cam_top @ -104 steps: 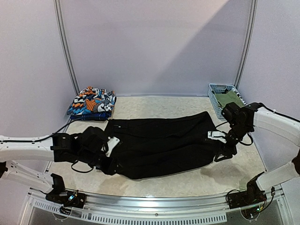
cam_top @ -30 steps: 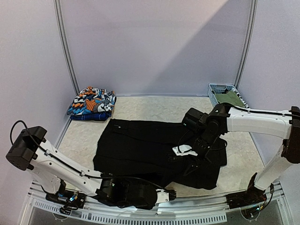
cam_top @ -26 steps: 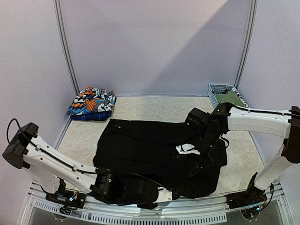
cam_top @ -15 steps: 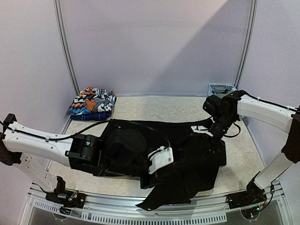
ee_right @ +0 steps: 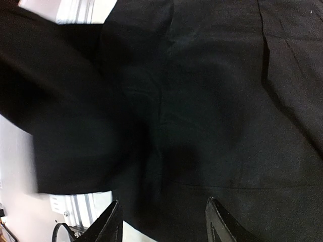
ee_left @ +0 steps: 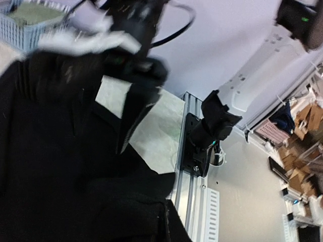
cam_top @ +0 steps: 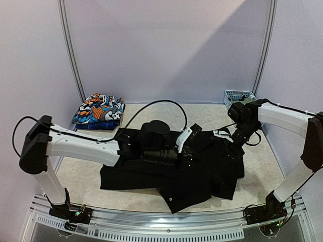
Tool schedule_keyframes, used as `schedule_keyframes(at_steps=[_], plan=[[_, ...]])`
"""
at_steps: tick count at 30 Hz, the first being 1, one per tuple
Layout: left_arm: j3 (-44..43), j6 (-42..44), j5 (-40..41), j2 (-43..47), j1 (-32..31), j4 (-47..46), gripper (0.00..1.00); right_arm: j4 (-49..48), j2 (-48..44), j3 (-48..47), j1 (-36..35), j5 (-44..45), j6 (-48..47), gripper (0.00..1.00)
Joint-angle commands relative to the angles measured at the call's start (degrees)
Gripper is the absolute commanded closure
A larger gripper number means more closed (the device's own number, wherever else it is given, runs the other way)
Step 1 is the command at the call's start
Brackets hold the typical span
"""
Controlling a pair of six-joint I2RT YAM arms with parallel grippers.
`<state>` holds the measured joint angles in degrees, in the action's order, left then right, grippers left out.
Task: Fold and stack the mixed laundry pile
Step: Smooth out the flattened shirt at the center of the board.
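Right jaws parted over black trousers (ee_right: 202, 101); basket (cam_top: 236, 93) holds olive garment (ee_left: 31, 13).

The light-blue plastic lattice basket (cam_top: 236, 93) stands at the far right corner of the beige marbled worktop (cam_top: 263, 164). An aluminium rail (cam_top: 151, 223) borders the worktop's near edge. A pale rear panel (cam_top: 166, 50) closes the back.

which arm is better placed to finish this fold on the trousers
Left. The left pincer looks shut on a fold of the trousers; the right pincer hangs open over their right edge, holding nothing.
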<state>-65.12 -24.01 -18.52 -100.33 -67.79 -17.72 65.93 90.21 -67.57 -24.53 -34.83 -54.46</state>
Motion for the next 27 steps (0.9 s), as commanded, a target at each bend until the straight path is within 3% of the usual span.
schedule_keyframes(at_steps=[1, 5, 8, 11, 16, 22, 27], plan=[[0.6, -15.28, -2.76, -6.65, 1.48, -14.7, 0.89, -1.98, -3.39, 2.35, 0.02, -1.15, 1.85, 0.43], [-1.79, -14.31, 4.28, -8.88, 2.47, -7.4, 0.75, -4.31, -5.18, 6.05, 0.1, 1.62, 3.42, 0.43], [-7.17, -11.27, 11.05, -10.21, 2.64, 6.67, 0.62, -4.2, -5.84, 7.55, 0.14, 1.97, 3.82, 0.43], [-11.7, -8.6, 12.77, -10.4, 3.51, 20.1, 0.55, -3.95, -7.11, 8.69, 0.11, 3.26, 4.08, 0.43], [-9.81, -6.08, 16.02, -4.22, 6.22, 37.52, 0.45, -7.53, -8.64, 12.23, 1.49, 11.12, 5.76, 0.43], [1.43, -8.87, 18.05, 2.2, 11.94, 44.71, 0.43, -11.89, -3.55, 10.88, 6.28, 13.88, 7.54, 0.43], [6.66, -12.15, 25.62, 5.01, 15.21, 45.16, 0.43, -17.49, 3.69, 10.16, 6.58, 18.0, 10.76, 0.43]])
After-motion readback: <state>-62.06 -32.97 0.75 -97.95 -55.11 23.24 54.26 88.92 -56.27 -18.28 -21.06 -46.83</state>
